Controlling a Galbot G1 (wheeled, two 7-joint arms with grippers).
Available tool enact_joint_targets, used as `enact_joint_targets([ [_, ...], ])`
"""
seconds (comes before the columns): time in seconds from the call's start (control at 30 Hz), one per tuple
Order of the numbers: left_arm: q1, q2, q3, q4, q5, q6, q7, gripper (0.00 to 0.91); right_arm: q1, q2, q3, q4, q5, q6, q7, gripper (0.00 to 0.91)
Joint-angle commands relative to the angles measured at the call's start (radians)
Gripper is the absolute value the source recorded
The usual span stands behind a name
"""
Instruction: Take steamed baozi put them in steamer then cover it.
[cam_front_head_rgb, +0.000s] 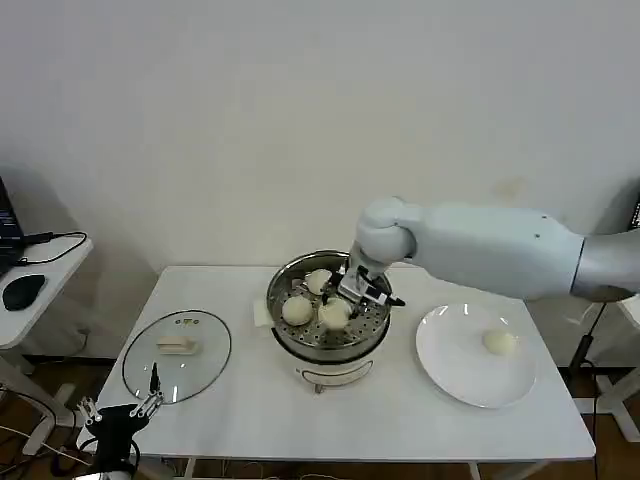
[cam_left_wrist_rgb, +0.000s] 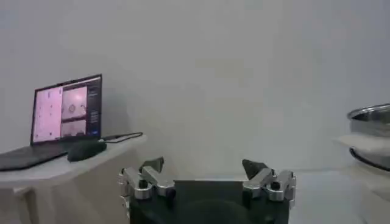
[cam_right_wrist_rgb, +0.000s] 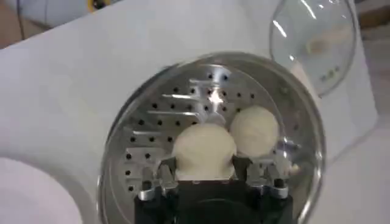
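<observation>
Right gripper (cam_front_head_rgb: 352, 296): inside steamer (cam_front_head_rgb: 300, 342), fingers clamped on one baozi (cam_right_wrist_rgb: 203, 151) over the perforated tray.
Other baozi: two in steamer, one on white plate (cam_front_head_rgb: 445, 372).
Cover (cam_front_head_rgb: 177, 353): flat on table (cam_front_head_rgb: 380, 425), beside steamer.
Left gripper (cam_left_wrist_rgb: 207, 178): fingers spread, empty, at table's near-left corner.

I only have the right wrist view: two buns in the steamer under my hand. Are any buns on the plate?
Observer: Yes, one baozi sits on the white plate, right of the steamer.
Operator: How many are in the steamer altogether?
Observer: Three. A third baozi lies by its far rim.
Operator: Where is the left hand?
Observer: The left hand is parked open at the table's near left corner, beside the cover.
</observation>
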Motion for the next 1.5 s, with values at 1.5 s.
enact_joint_targets([
  [1.5,-0.006,0.001,0.005,0.003,0.005,-0.004,0.0,0.907,0.008,0.008,0.021,-0.053,-0.04,0.05,0.015,0.907],
])
